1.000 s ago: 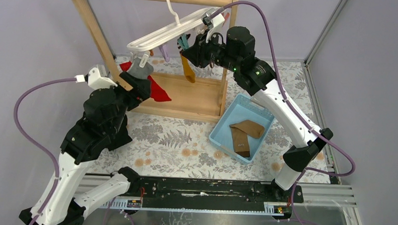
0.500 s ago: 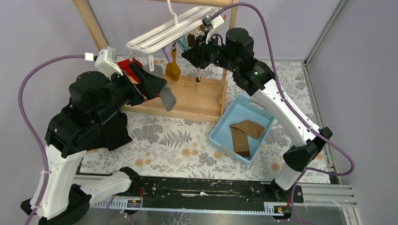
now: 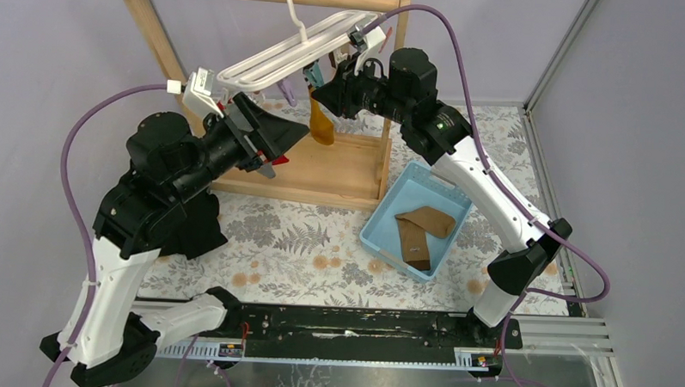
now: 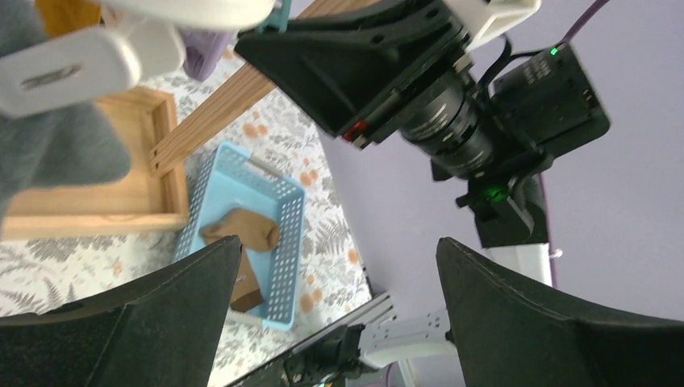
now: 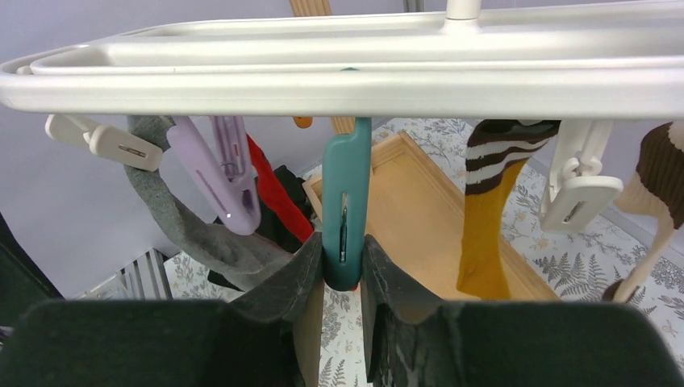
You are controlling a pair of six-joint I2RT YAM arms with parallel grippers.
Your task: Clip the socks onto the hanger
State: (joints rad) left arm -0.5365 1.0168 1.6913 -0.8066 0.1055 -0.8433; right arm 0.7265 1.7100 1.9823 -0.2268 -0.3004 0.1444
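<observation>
One brown sock, bent over, lies in the blue basket (image 3: 381,219); it also shows in the left wrist view (image 4: 242,230). The white hanger (image 3: 279,58) hangs by its hook from the wooden rail. My right gripper (image 3: 318,94) is shut on a teal clip (image 5: 345,201) under the hanger's near bar (image 5: 347,93); both fingertips (image 5: 302,270) pinch its lower end. My left gripper (image 3: 282,140) is raised beside the hanger's left end, jaws wide open and empty (image 4: 339,314).
A mustard sock (image 5: 488,234), a grey sock (image 5: 202,234) and a red sock (image 5: 270,189) hang from the hanger, with purple (image 5: 222,173) and white (image 5: 577,193) clips. The wooden stand (image 3: 323,167) surrounds them. The right arm (image 4: 484,121) is close in front of the left gripper.
My left arm has risen and moved right, up to the hanger's left end, jaws open. The hanger and hung socks have swung. My right gripper has stayed on the teal clip.
</observation>
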